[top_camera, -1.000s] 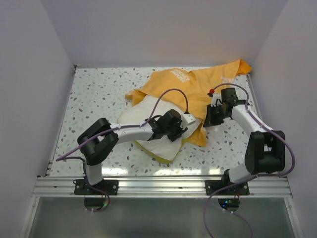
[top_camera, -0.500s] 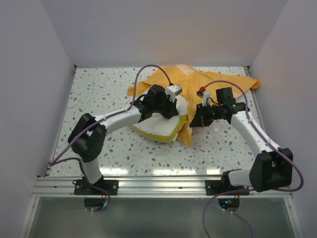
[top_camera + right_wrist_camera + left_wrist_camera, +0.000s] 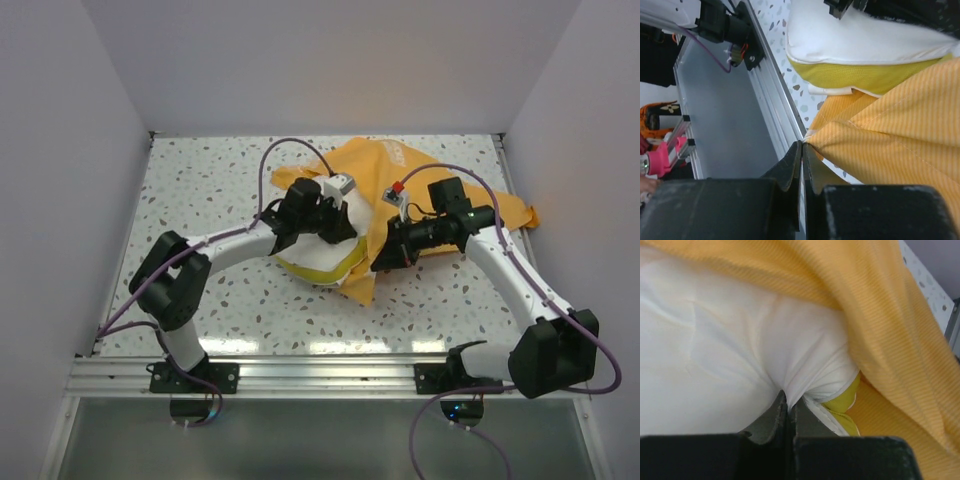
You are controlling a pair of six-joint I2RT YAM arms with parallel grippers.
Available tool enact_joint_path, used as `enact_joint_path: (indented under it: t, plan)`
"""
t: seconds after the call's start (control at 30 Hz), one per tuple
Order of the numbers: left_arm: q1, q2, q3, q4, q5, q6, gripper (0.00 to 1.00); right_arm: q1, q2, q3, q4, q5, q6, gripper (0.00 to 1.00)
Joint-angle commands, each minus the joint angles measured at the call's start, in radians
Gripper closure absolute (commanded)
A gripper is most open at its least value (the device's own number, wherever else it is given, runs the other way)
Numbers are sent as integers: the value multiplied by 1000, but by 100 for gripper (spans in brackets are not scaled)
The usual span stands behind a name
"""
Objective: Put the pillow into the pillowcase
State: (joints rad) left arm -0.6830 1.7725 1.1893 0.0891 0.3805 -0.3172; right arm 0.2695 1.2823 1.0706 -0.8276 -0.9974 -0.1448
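Note:
The cream-white pillow (image 3: 318, 262) with its yellow-green edge strip lies mid-table, partly inside the orange-yellow pillowcase (image 3: 440, 185). My left gripper (image 3: 345, 215) is shut on a pinch of the pillow's white fabric (image 3: 740, 365), with the orange case (image 3: 880, 305) draped over it. My right gripper (image 3: 378, 262) is shut on the hem of the pillowcase (image 3: 890, 135) and holds it over the pillow (image 3: 865, 40), whose green strip (image 3: 865, 77) shows beneath. The Mickey Mouse face is hidden.
The speckled table (image 3: 200, 190) is enclosed by white walls on three sides. An aluminium rail (image 3: 320, 375) runs along the near edge, also seen in the right wrist view (image 3: 775, 90). Purple cables (image 3: 290, 150) loop above both arms.
My left gripper has carried the pillow away from the near edge, deeper into the case. My right gripper has pulled the case's hem leftward and nearer over the pillow; the case has bunched to the right.

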Motion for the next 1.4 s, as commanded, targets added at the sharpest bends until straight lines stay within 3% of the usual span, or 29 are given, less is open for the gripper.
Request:
enact_joint_path:
  t: [0.0,0.03,0.07,0.1,0.13,0.17,0.27,0.3,0.47,0.53,0.67,0.83,0.93,0.97,1.07,1.2,1.23,1.37]
  plan:
    - [7,-34,-164,63,24,90,100,27,-31,72,-173,-167,-84,94]
    - [7,-41,-195,45,61,113,100,27,-29,83,-163,-146,-76,80]
    - [7,-53,-261,43,93,160,100,24,-21,101,-151,-120,-52,61]
    - [7,-82,-285,34,127,193,100,17,12,165,-166,-34,-65,48]
    - [5,-102,-302,12,185,231,100,17,31,204,-165,17,-68,44]
    - [7,-126,-333,-36,211,297,77,11,55,239,-157,75,-46,42]
    - [13,-267,-370,-124,248,389,25,10,136,337,-36,320,60,41]
    - [17,-341,-372,-140,245,395,19,14,179,369,29,448,71,41]
    - [178,-396,-278,-232,311,341,16,111,374,489,122,716,117,34]
    - [215,-407,-270,-239,241,333,15,143,446,574,104,767,126,29]
    - [313,-413,-293,-215,173,259,14,201,625,678,97,896,137,28]
    - [382,-375,-300,-155,120,208,12,231,739,762,102,990,131,34]
    - [401,-328,-274,-149,56,181,12,238,781,776,97,1017,117,53]
    - [407,-315,-269,-147,37,165,13,237,782,778,96,1019,116,70]
    - [468,-279,-293,-137,53,104,13,238,778,781,93,1000,113,99]
    - [572,-314,-393,-104,184,29,13,238,740,778,77,838,109,100]
    - [604,-332,-440,-53,207,14,12,241,708,767,90,738,125,100]
    - [614,-380,-562,12,238,-35,10,272,658,724,136,547,172,100]
